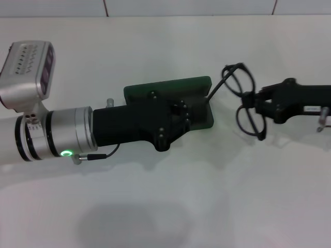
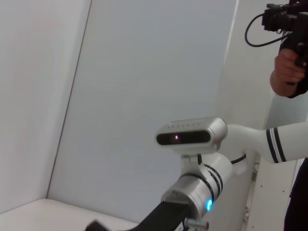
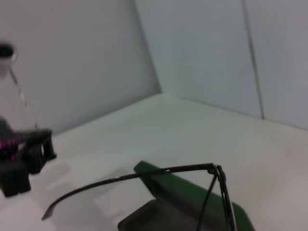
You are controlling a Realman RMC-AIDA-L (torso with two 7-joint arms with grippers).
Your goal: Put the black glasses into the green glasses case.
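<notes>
The green glasses case (image 1: 170, 87) lies on the white table (image 1: 165, 206) at the middle. My left gripper (image 1: 182, 116) reaches in from the left and sits over the case, hiding its middle and inside. My right gripper (image 1: 254, 102) comes in from the right and is shut on the black glasses (image 1: 238, 80) at the bridge, holding them just right of the case. One temple arm reaches toward the case's right end. The right wrist view shows the glasses' temple arm (image 3: 144, 175) above the case (image 3: 187, 190).
The left wrist view shows my right arm's wrist camera (image 2: 192, 134) and a person's hand holding a black device (image 2: 288, 67) beyond it. The table's far edge meets a tiled wall (image 1: 181, 6).
</notes>
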